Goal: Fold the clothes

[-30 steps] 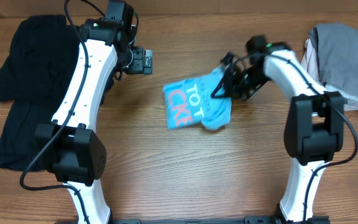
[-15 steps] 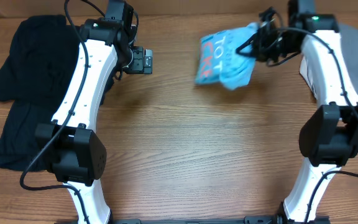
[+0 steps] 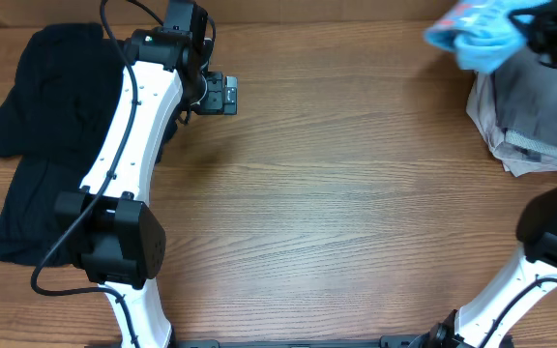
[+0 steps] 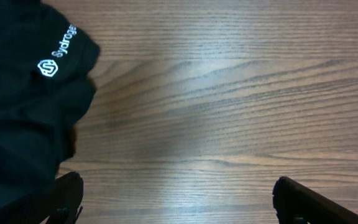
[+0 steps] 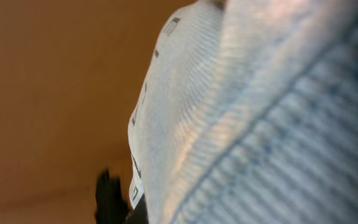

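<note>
We are pinching the blue T-shirt [image 3: 480, 34] at upper right with the right end effector [image 3: 535, 24]; the left end effector [image 3: 222, 95] is hanging spread. Loose hanging cloth may be slipping out and unfolding.

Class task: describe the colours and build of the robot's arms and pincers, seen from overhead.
The left arm has white links between bulky black joint housings, with thin black cables looping alongside. The left pincer is black and boxy. The right arm shows the same white link and black joint.
</note>
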`<action>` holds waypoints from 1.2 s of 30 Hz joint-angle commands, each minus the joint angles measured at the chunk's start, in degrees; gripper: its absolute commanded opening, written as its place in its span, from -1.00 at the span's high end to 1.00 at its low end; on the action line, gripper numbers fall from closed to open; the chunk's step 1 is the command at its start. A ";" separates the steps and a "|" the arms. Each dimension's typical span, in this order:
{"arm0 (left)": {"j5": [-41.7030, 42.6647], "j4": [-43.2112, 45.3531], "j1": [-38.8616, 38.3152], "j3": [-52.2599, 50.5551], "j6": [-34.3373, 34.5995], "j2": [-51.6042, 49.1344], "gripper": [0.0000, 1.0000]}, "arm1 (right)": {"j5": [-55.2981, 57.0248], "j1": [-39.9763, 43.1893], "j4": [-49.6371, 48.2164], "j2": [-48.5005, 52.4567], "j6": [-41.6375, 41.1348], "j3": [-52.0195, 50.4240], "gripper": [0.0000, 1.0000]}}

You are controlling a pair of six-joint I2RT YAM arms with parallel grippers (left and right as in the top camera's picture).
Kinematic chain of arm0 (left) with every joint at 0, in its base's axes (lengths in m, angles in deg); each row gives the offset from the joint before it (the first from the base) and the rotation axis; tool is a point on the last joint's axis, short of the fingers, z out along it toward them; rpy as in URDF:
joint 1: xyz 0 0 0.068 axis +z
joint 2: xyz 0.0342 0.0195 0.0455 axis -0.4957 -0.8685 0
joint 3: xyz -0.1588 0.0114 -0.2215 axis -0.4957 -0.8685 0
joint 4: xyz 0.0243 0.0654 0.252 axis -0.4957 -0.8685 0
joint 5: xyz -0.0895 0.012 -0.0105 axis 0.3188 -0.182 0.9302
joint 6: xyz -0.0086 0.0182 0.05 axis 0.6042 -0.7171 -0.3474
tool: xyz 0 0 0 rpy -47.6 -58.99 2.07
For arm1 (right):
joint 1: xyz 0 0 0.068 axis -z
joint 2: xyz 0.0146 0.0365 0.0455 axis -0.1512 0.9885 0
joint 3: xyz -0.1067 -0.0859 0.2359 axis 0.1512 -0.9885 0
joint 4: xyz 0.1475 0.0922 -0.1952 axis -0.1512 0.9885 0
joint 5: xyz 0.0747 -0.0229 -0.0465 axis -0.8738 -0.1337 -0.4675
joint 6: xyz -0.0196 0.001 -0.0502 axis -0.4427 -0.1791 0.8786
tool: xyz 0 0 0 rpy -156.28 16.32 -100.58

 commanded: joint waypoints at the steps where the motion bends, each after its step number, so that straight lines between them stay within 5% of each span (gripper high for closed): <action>1: -0.74 0.79 0.04 -0.24 -0.92 -0.22 -1.00 | 4.37 3.28 -1.46 -2.95 -8.81 1.97 0.92; 11: -0.74 1.16 0.04 -0.24 -0.92 -0.20 -1.00 | 18.12 9.57 -5.64 -2.93 -17.99 1.11 0.92; 24: -0.72 1.31 0.04 -0.24 -0.90 -0.20 -1.00 | 19.63 9.99 -16.31 -2.27 -20.15 -8.79 0.92; 36: -0.70 3.04 -0.02 -0.24 -0.90 -0.20 -1.00 | 29.44 9.99 3.65 -2.27 -19.96 -12.41 0.92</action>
